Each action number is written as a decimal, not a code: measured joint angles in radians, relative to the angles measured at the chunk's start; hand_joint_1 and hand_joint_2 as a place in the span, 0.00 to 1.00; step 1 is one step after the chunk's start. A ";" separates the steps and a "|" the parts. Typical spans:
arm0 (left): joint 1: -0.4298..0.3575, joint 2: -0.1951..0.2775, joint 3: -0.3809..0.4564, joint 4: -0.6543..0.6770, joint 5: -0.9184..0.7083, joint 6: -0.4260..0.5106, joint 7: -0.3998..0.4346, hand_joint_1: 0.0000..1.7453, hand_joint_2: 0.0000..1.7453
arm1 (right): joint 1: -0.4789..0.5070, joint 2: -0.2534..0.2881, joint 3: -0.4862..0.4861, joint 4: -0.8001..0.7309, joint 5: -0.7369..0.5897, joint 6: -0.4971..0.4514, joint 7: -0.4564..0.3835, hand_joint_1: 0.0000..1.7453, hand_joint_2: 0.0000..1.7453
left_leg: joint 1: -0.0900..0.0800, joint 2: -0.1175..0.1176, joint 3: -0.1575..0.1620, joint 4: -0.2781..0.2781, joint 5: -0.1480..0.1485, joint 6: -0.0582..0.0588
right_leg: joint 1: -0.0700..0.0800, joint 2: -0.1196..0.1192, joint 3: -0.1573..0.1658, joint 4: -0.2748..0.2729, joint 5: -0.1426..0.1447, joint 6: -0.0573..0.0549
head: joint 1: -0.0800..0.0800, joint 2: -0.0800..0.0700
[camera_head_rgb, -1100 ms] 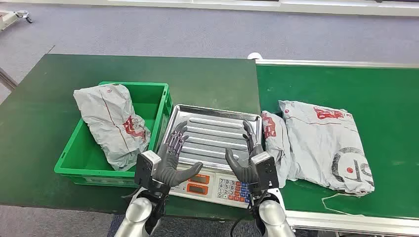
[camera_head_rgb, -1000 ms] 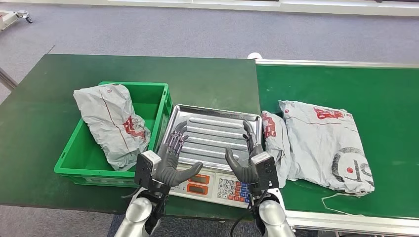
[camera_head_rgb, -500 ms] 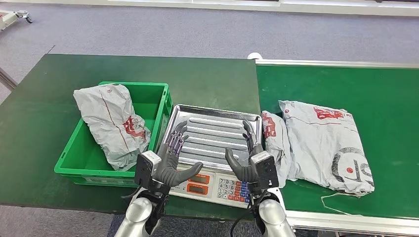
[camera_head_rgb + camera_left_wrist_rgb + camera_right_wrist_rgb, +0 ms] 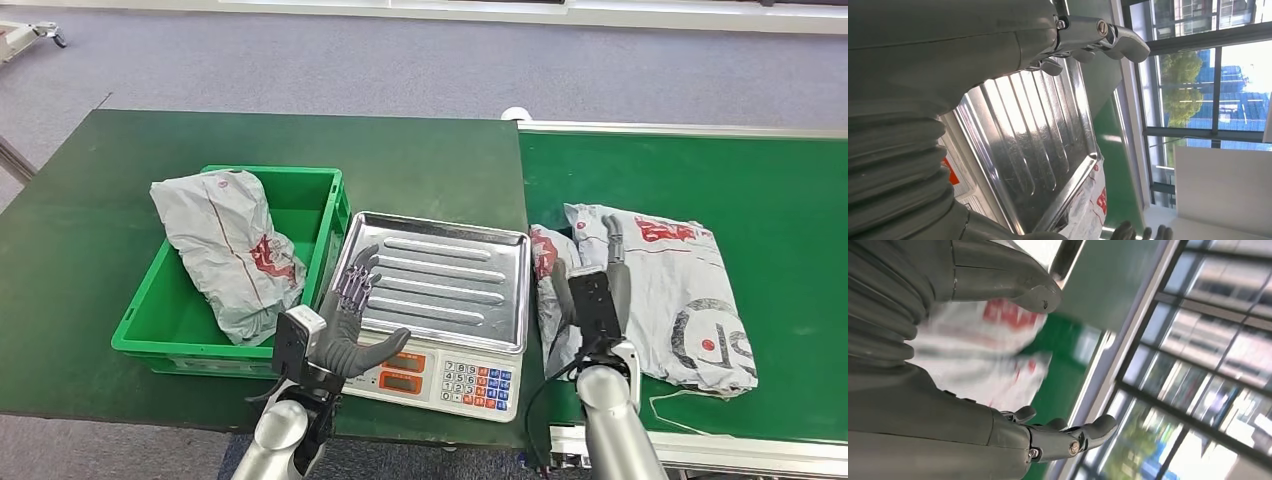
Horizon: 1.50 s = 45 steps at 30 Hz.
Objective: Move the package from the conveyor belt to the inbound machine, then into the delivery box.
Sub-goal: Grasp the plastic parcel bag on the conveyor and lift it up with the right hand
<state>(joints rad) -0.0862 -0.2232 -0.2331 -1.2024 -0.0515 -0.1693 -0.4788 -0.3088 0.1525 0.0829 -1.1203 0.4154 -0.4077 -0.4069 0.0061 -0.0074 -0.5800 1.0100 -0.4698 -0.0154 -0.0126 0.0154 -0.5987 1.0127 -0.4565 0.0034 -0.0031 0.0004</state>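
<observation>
Two grey mail packages with red print lie on the green conveyor belt (image 4: 780, 190): a small one (image 4: 543, 262) beside the scale, and a large one (image 4: 672, 280) to its right. My right hand (image 4: 597, 285) hovers open above the seam between them, fingers pointing away from me. In the right wrist view the packages (image 4: 993, 335) are a blur past the spread fingers (image 4: 1068, 436). My left hand (image 4: 345, 318) stays open over the front left of the scale's empty steel tray (image 4: 450, 270), which is seen close up (image 4: 1038, 150) in the left wrist view.
A green crate (image 4: 322, 215) left of the scale holds another grey package (image 4: 228, 248). The scale's keypad and displays (image 4: 450, 378) face me at the table's front edge. The dark green table (image 4: 420, 160) stretches behind; grey carpet lies beyond.
My right hand has swung right, from the scale's front right corner to above the packages on the belt. The left hand and all packages stay put.
</observation>
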 joint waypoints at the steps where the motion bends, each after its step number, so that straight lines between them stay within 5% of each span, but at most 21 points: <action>1: 0.000 0.000 0.000 0.000 0.001 0.000 0.000 0.00 1.00 | -0.020 -0.010 -0.023 0.031 0.026 -0.022 0.004 0.00 1.00 | 0.000 0.000 0.000 0.000 0.000 0.000 | 0.000 0.000 0.000 0.000 0.000 0.000 | 0.000 0.000; 7: -0.001 0.001 0.000 0.002 0.010 0.001 -0.003 0.00 1.00 | -0.164 -0.086 -0.115 0.279 0.199 -0.142 0.091 0.00 1.00 | -0.001 0.000 0.000 0.000 0.001 0.001 | 0.000 0.000 0.000 0.000 0.001 0.001 | 0.000 0.000; 15: -0.004 0.002 -0.007 0.006 0.018 0.001 -0.004 0.00 1.00 | -0.258 -0.152 -0.145 0.458 0.298 -0.143 0.217 0.00 1.00 | -0.001 0.000 0.000 0.000 0.001 0.001 | -0.001 0.000 0.000 0.000 0.001 0.001 | 0.000 0.000; 20: -0.021 0.003 -0.019 0.006 0.031 -0.012 0.013 0.00 1.00 | -0.385 -0.265 -0.157 0.700 0.450 0.027 0.552 0.00 1.00 | -0.002 -0.001 0.000 0.000 0.001 0.002 | -0.002 -0.001 0.000 0.000 0.001 0.001 | 0.000 0.000; 25: -0.026 0.003 -0.028 -0.002 0.032 -0.016 0.027 0.00 1.00 | -0.388 -0.299 -0.165 0.767 0.460 0.092 0.671 0.00 1.00 | -0.002 -0.002 0.000 0.000 0.001 0.002 | -0.002 -0.001 0.000 0.000 0.001 0.001 | 0.000 0.000; 39: -0.052 0.007 -0.048 0.002 0.038 -0.050 0.045 0.00 1.00 | -0.282 -0.299 -0.262 0.840 0.404 0.155 0.652 0.03 1.00 | -0.002 -0.004 0.005 0.000 0.000 0.003 | -0.001 -0.002 0.007 -0.001 0.000 0.003 | 0.000 0.000; 43: -0.067 0.007 -0.058 0.018 0.041 -0.053 0.043 0.00 1.00 | -0.267 -0.291 -0.272 0.842 0.407 0.153 0.624 1.00 1.00 | -0.002 -0.003 0.010 0.000 -0.001 0.004 | -0.001 -0.002 0.012 -0.001 -0.001 0.003 | 0.000 0.000; 45: -0.072 0.006 -0.061 0.025 0.042 -0.053 0.041 0.00 1.00 | -0.261 -0.287 -0.278 0.842 0.408 0.143 0.602 1.00 1.00 | -0.002 -0.003 0.011 0.000 -0.001 0.004 | -0.001 -0.002 0.013 -0.001 -0.001 0.003 | 0.000 0.000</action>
<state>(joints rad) -0.1578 -0.2167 -0.2938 -1.1774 -0.0099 -0.2224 -0.4376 -0.5696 -0.1341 -0.1947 -0.2785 0.8229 -0.2646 0.1954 0.0042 -0.0108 -0.5691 1.0105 -0.4706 -0.0117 -0.0138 0.0136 -0.5853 1.0115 -0.4575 0.0067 -0.0032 0.0004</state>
